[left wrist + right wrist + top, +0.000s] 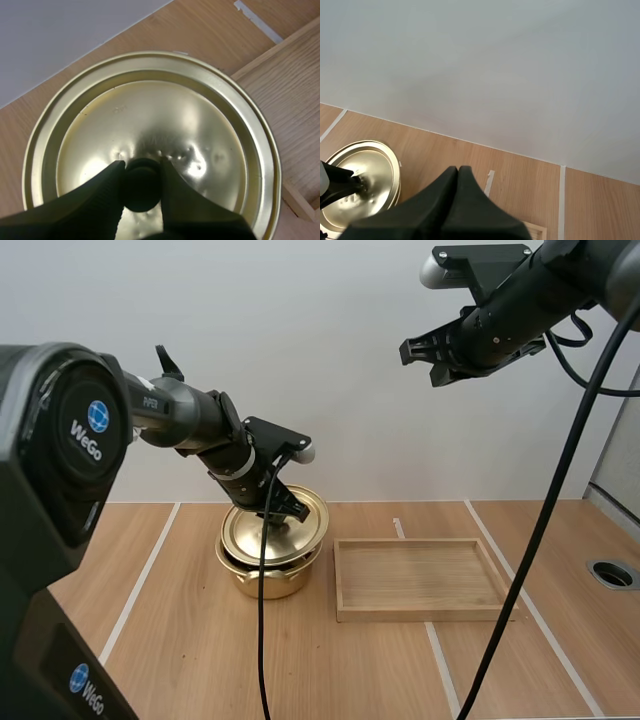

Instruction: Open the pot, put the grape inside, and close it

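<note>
Left arm (pixel 190 415) reaches from near left out toward centre, forearm sloping down, wrist bent steeply so the left gripper (pixel 283 512) points down at the surface. Left wrist view: left gripper (pixel 142 167) has its jaws closed in on the black lid knob (pixel 142 189), one finger each side, tips pressed against it.

Right arm (pixel 520 300) is held high at far right, well above the surface, forearm angled down-left. Right gripper (pixel 425 360) hangs in the air, pointing left and slightly down, touching nothing. Right wrist view: right gripper (pixel 458 172) has its jaws lying together as one dark wedge, nothing between them. The two grippers are well apart.
</note>
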### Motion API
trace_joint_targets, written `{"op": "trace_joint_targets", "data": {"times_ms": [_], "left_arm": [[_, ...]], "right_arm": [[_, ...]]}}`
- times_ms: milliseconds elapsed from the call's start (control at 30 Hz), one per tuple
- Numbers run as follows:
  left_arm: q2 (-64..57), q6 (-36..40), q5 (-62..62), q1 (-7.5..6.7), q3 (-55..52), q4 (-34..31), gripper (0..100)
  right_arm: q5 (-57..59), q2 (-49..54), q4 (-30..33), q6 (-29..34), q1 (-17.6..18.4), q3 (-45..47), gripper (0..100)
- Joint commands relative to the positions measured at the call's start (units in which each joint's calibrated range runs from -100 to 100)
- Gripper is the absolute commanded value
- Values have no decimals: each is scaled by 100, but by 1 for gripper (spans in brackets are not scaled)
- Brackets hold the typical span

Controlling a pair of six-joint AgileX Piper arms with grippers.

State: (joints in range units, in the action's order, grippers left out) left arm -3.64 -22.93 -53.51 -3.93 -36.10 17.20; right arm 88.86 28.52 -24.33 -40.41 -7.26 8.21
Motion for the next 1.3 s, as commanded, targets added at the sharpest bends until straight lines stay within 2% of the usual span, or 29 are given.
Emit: {"op": "trace_joint_targets", "data": {"times_ms": [0, 800, 1100, 1267], "left_arm": [[4, 401, 203, -23, -14, -557, 0], [4, 364, 8, -23, -14, -576, 0], [251, 362, -1080, -23, 494, -510, 0], [531, 362, -1211, -23, 507, -447, 0]], "right_arm": [[88, 81, -39, -10, -23, 14, 0], [164, 81, -337, -10, -23, 14, 0], [264, 81, -346, -10, -23, 14, 0], [296, 81, -346, -10, -23, 14, 0]]}}
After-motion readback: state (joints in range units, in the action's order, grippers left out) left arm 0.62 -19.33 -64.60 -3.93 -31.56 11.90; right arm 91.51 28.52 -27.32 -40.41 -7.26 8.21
